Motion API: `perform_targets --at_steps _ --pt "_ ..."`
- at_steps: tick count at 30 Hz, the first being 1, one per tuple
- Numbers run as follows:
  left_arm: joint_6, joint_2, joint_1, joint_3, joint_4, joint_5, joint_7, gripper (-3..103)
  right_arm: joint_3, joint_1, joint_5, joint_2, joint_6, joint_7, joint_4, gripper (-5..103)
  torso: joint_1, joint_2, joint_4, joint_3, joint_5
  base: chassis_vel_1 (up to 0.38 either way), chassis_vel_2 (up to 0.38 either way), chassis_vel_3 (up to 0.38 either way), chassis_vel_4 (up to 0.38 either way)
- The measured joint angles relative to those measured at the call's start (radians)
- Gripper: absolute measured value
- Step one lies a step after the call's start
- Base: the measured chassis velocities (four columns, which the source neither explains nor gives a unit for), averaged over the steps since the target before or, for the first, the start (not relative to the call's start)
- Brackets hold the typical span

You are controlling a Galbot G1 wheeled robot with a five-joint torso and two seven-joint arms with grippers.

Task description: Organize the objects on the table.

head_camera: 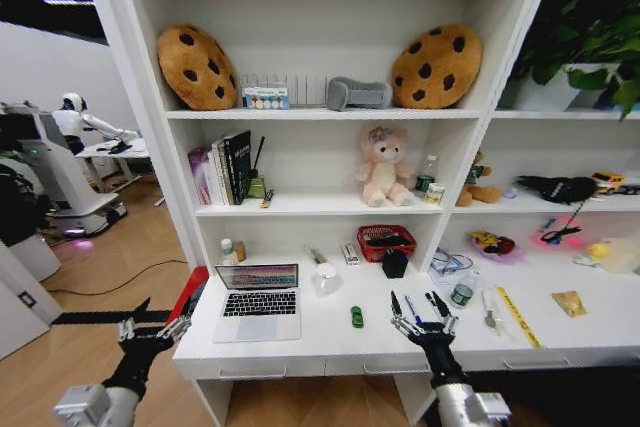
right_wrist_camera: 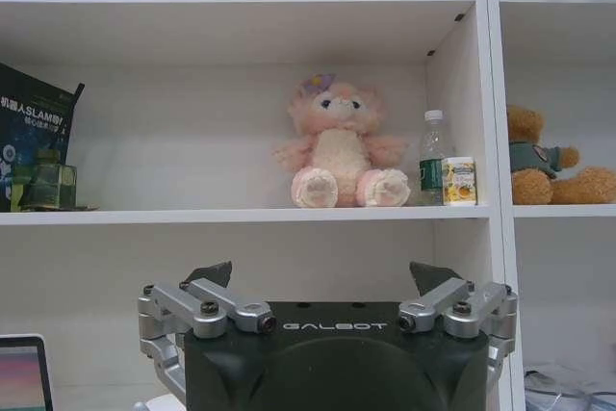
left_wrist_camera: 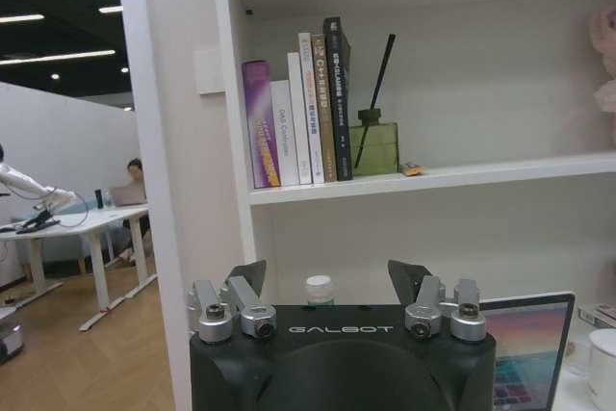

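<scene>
A tall white shelving unit (head_camera: 330,112) fills the wall ahead, with the long white desk (head_camera: 330,332) set at its foot. My right gripper (head_camera: 424,322) hangs over the near edge of the desk, jaws spread wide and holding nothing; my left gripper (head_camera: 152,331) waits off the left end of the desk above the wooden floor, jaws likewise parted and empty. On the desk the open silver laptop (head_camera: 258,302) sits at the left, the tiny green toy car (head_camera: 357,317) lies just right of it, the blue and black pens (head_camera: 413,308) lie just beyond my right gripper, the small green-capped jar (head_camera: 461,294) stands further right, and the yellow ruler (head_camera: 518,315) lies slanted near the right front. Nothing looks gathered yet, so I judge the work barely begun. To do this well I would take the nearest thin items first, lining my jaws across a pen's shaft rather than along it, and lower straight down so neighbours are not nudged off the edge.
</scene>
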Motion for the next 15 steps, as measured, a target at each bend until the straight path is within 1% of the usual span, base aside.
perform_targets --at_steps 1,3,4,6,7,9,10,13,14,15 --pt "0.0 0.0 0.0 0.0 0.0 0.0 0.0 72 0.0 0.0 0.0 0.0 0.0 0.0 0.0 100 0.0 0.0 0.0 0.0 0.0 0.0 0.0 0.0 0.0" --pt "-0.001 0.021 -0.006 0.006 0.008 0.0 0.001 61 0.003 -0.006 -0.013 0.003 -0.003 0.007 -0.004 100 0.0 0.0 0.0 0.0 -0.0001 0.0 0.0 0.0 0.0" --pt "-0.001 0.021 -0.006 0.006 0.008 0.0 0.001 61 0.003 -0.006 -0.013 0.003 -0.003 0.007 -0.004 100 0.0 0.0 0.0 0.0 -0.0001 0.0 0.0 0.0 0.0" --pt "-0.001 0.04 -0.01 0.005 0.012 -0.008 0.0 51 0.005 -0.007 -0.025 0.005 -0.006 0.014 -0.009 100 0.0 0.0 0.0 0.0 0.0 0.0 0.0 0.0 0.0" --pt "-0.001 0.04 -0.01 0.005 0.012 -0.008 0.0 51 0.005 -0.007 -0.025 0.005 -0.006 0.014 -0.009 100 0.0 0.0 0.0 0.0 0.0 0.0 0.0 0.0 0.0" --pt "-0.001 0.058 -0.016 -0.002 0.014 -0.026 -0.007 40 0.006 -0.007 -0.028 0.008 -0.008 0.016 -0.01 100 0.0 0.0 0.0 0.0 0.0 0.0 0.0 0.0 0.0" --pt "-0.001 0.058 -0.016 -0.002 0.014 -0.026 -0.007 40 0.006 -0.007 -0.028 0.008 -0.008 0.016 -0.01 100 0.0 0.0 0.0 0.0 0.0 0.0 0.0 0.0 0.0" --pt "-0.001 0.068 -0.018 -0.005 0.013 -0.041 -0.008 24 0.003 -0.007 -0.028 0.015 -0.008 0.017 -0.01 100 0.0 0.0 0.0 0.0 0.0 0.0 0.0 0.0 0.0" --pt "-0.001 0.068 -0.018 -0.005 0.013 -0.041 -0.008 24 0.003 -0.007 -0.028 0.015 -0.008 0.017 -0.01 100 0.0 0.0 0.0 0.0 0.0 0.0 0.0 0.0 0.0" --pt "-0.001 0.071 -0.018 -0.005 0.012 -0.045 -0.008 19 0.003 -0.007 -0.028 0.018 -0.009 0.017 -0.012 100 0.0 0.0 0.0 0.0 0.0 0.0 0.0 0.0 0.0"
